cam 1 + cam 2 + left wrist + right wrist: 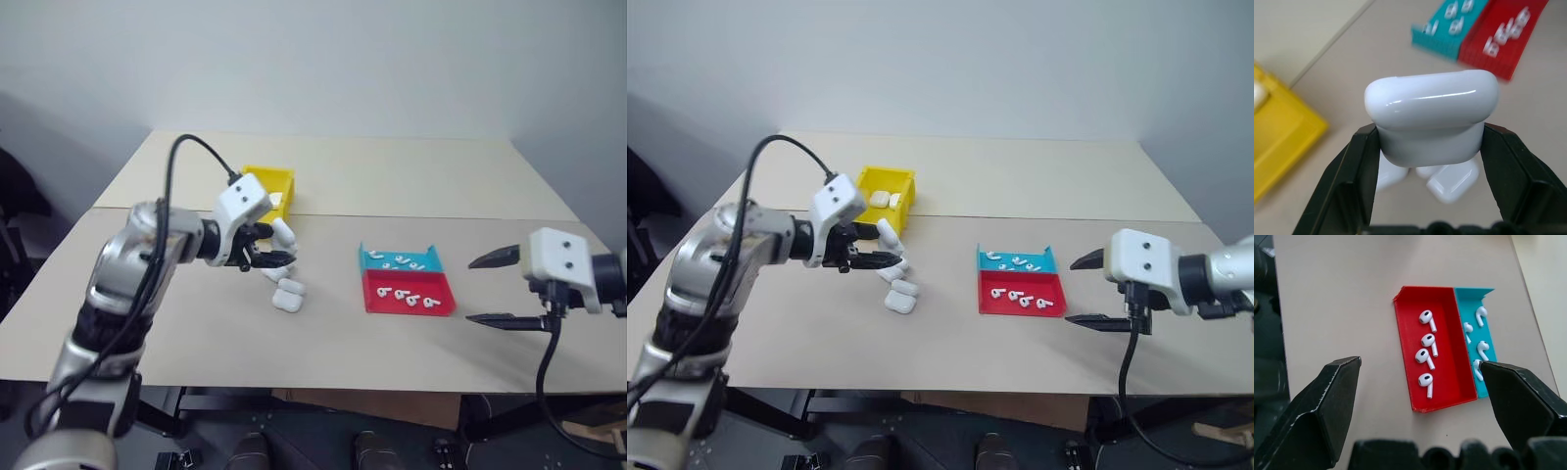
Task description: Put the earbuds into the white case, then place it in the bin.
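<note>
- The left end effector [277, 257] is clamped on the white case [1432, 117], held above the table [392, 181], at 5 o'clock from the yellow bin [266, 183].
- The right end effector [495, 287] is spread wide and empty, at 3 o'clock of the red-and-teal tray [1466, 390] holding the earbuds [1426, 348].
- Spare cases [288, 294] lie beneath the held one.
</note>
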`<state>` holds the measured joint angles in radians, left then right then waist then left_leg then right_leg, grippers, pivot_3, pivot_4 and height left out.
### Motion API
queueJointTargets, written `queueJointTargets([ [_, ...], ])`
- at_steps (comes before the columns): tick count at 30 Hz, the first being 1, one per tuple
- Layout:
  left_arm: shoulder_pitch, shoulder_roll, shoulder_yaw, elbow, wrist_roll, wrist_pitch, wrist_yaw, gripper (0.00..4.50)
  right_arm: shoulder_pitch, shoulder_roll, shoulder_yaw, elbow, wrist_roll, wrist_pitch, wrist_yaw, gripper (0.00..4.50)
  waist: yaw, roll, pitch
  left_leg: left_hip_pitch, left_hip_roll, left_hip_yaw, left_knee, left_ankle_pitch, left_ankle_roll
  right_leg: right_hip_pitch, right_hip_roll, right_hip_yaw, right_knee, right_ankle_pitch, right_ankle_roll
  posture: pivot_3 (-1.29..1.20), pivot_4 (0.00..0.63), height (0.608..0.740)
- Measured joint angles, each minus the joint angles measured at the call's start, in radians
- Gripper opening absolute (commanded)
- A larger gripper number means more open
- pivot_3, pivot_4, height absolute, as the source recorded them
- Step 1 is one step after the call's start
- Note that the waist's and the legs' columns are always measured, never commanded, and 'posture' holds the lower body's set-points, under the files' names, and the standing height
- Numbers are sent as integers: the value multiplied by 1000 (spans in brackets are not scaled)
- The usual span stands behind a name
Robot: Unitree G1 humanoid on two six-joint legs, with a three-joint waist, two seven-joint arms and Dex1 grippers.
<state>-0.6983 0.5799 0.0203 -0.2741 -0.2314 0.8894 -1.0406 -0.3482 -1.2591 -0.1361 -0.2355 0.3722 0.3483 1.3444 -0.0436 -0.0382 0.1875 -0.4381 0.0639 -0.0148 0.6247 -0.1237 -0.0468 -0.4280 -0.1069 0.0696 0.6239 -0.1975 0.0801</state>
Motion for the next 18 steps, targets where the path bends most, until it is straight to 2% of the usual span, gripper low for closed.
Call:
queueJointTargets([
  [2, 133, -74, 59, -33, -70, -172, -20, 2815, -118, -8, 102, 44, -39, 6, 54, 4500, -7, 0, 0, 2, 1, 1, 0, 0, 0, 2, 0, 0, -1, 0, -1, 0, 150, 740],
  [4, 237, -121, 61, -37, -112, -311, -51, 2815, -216, -3, 192, 88, -88, -9, 111, 4500, -5, 0, 0, 3, 1, 1, 0, 0, 0, 2, 0, 0, 0, 0, -1, 0, 150, 740],
  [8, 310, -185, 75, 2, -176, -572, -125, 2815, -353, 38, 340, 161, -176, -37, 197, 4500, 1, 0, 0, 4, 1, 1, 0, -1, -2, 3, 0, 0, -1, 0, -1, 0, 150, 740],
  [12, 361, -207, 74, 24, -234, -647, -135, 2815, -447, 82, 454, 225, -258, -35, 210, 4500, 1, 0, 0, 3, 1, 1, -1, -1, -1, 2, 0, 0, -1, 0, -1, 0, 150, 740],
  [18, 415, -189, 38, 25, -270, -700, -158, 2815, -512, 160, 549, 278, -352, -12, 214, 4500, -2, 1, 0, 3, 1, 1, -1, -1, -1, 2, 0, 0, -1, 0, -1, 0, 150, 740],
])
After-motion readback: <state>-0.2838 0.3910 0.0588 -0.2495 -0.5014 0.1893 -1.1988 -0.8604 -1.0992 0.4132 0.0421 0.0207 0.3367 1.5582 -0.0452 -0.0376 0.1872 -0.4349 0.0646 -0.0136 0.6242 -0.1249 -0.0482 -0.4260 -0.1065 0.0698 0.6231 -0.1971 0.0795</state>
